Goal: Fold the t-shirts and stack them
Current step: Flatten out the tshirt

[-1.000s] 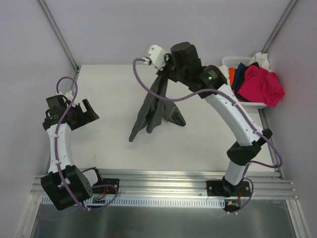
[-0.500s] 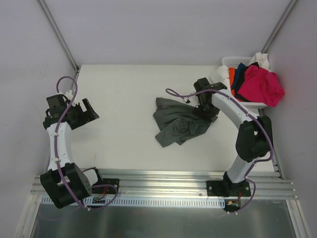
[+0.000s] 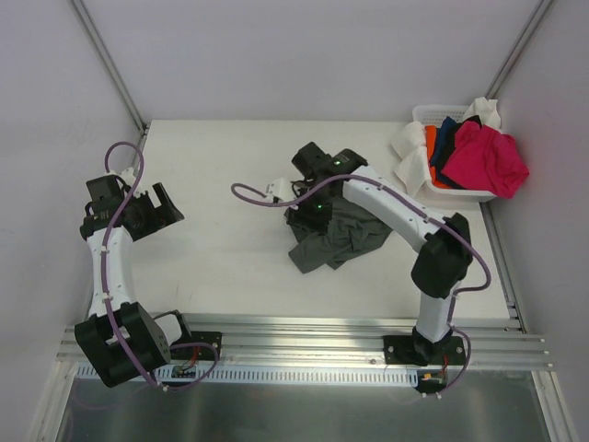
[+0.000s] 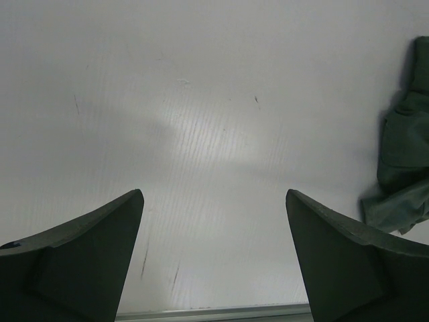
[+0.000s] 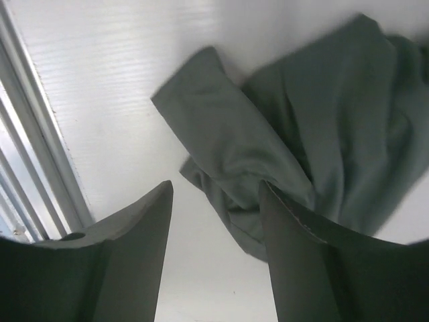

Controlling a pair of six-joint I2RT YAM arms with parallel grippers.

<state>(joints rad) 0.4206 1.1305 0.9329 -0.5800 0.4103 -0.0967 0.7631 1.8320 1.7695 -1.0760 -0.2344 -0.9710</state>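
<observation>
White table (image 3: 221, 276) fills the workspace, aluminium rail (image 3: 304, 331) along its near edge. Right arm (image 3: 405, 216) reaches up from its base and bends left over the table's middle; left arm (image 3: 109, 262) is raised at the left side, well apart from all the cloth. Charcoal grey t-shirt (image 3: 354, 241) lies crumpled, unfolded, flat on the table right of centre, partly under the right arm's wrist. White plastic basket (image 3: 465, 195) sits in the far right corner holding the remaining t-shirts in a loose heap: magenta-pink t-shirt (image 3: 488, 158) on top and hanging over the right rim, navy t-shirt (image 3: 449, 138) beside it, orange t-shirt (image 3: 430, 143) at the left, white t-shirt (image 3: 408, 157) draped out over the left rim. Right gripper (image 3: 308, 214) hovers over the left part of the charcoal shirt; the wrist view shows its jaws apart with nothing between them (image 5: 214, 184), wrinkled grey cloth (image 5: 335, 134) below, rail at left. The fingertips don't touch the cloth. Left gripper (image 3: 170, 207) has jaws spread wide, holding nothing, over bare table (image 4: 214, 194), an edge of the charcoal shirt (image 4: 402, 154) at the far right of its wrist view.
</observation>
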